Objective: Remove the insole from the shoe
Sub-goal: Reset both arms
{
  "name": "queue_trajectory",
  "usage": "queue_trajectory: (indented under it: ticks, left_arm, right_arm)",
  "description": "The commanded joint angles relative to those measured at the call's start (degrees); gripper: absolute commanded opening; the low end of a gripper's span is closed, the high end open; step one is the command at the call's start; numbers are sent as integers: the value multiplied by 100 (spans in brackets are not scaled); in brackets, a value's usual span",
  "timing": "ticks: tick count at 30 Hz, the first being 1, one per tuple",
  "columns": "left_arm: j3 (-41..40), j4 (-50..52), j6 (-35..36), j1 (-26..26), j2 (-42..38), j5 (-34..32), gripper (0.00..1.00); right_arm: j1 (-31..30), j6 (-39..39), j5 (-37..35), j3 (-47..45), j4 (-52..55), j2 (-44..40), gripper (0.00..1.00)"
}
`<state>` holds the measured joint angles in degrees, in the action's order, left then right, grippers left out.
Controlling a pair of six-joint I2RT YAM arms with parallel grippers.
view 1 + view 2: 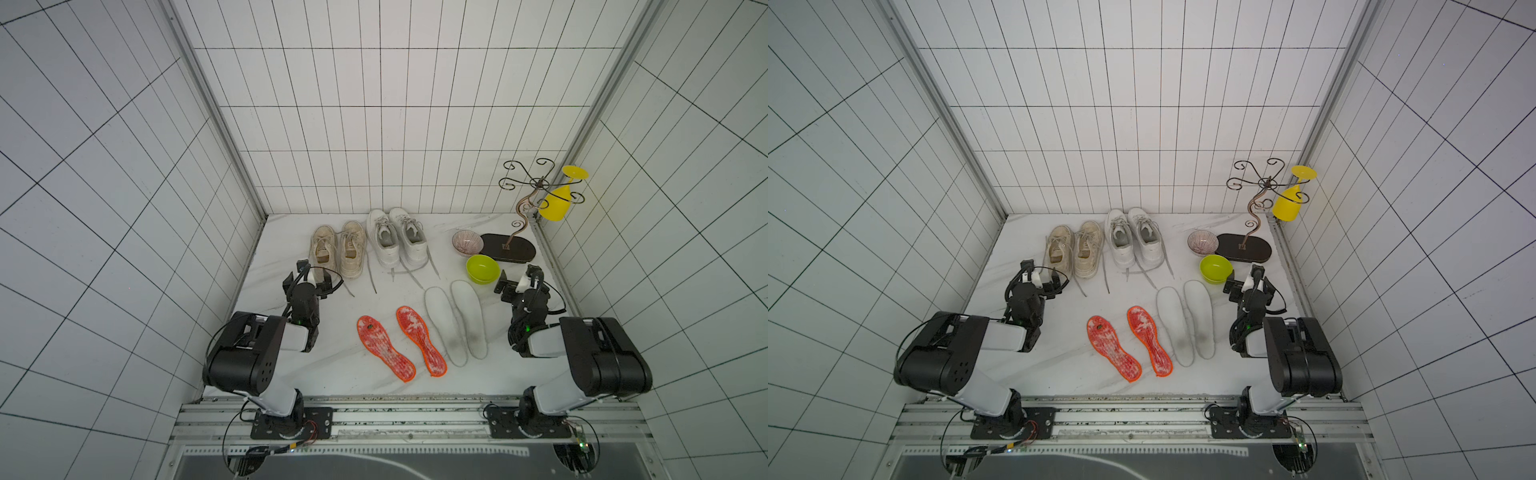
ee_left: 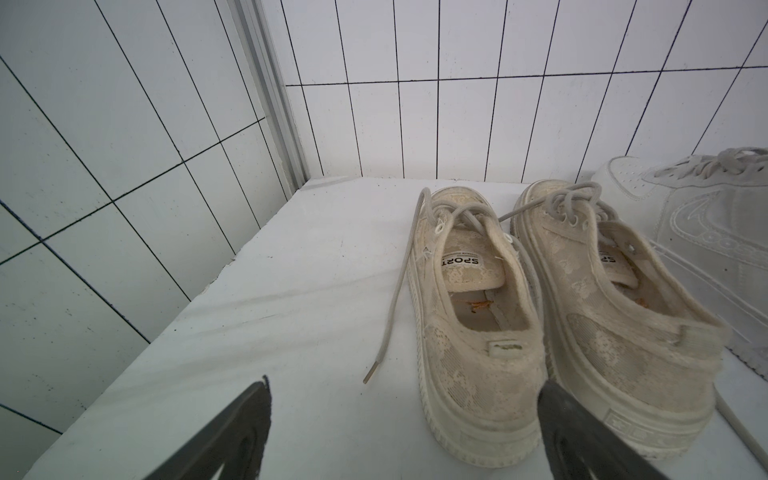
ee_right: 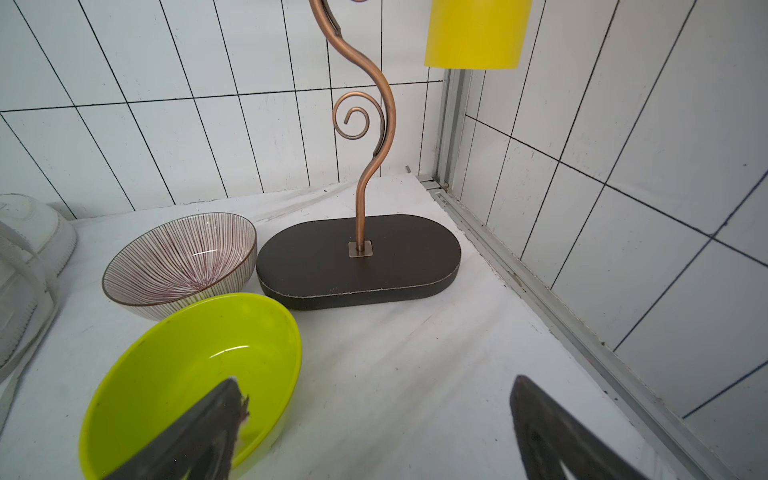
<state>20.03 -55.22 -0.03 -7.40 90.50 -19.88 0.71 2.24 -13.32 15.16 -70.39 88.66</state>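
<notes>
Insoles lie out on the marble table (image 1: 332,365) in both top views: two orange insoles (image 1: 401,343) side by side, and just beside them two white insoles (image 1: 456,322), all well apart from the beige shoes (image 1: 338,249) and white sneakers (image 1: 397,237) lined up at the back wall. Nothing appears left to pull, so the step in hand is judged to be a final check and a clean retreat.

The left gripper (image 1: 314,276) hangs with its jaws spread wide and empty, just behind the heel of the nearer beige shoe. The right gripper (image 1: 517,282) is likewise wide open and holds nothing, close to the lime-green bowl (image 1: 483,269). To finish well, each arm should draw straight back, the left one clear of the loose lace (image 2: 395,299) and the right one clear of the bowl's rim, so that nothing is dragged.

Only the left wrist view looks into the beige shoes: the footbed (image 2: 482,316) looks bare, with small orange scraps on it. Whether the white sneakers are equally empty the top views do not settle. The right wrist view shows no insole, only the bowl, a striped bowl (image 3: 178,257), part of a white sneaker, the scroll-wire stand (image 3: 357,257) and a hanging yellow cup (image 3: 478,33).
</notes>
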Motion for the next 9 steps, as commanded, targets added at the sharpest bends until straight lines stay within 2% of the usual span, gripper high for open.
queue_trajectory:
  ticks: [1, 9]
  left_arm:
    - [83, 20, -24, 15, -103, -42, 98]
    - [89, 20, -23, 17, -94, -42, 98]
  right_arm:
    - [-45, -84, -21, -171, -363, -8, 100]
    - [16, -57, 75, -125, -285, -7, 100]
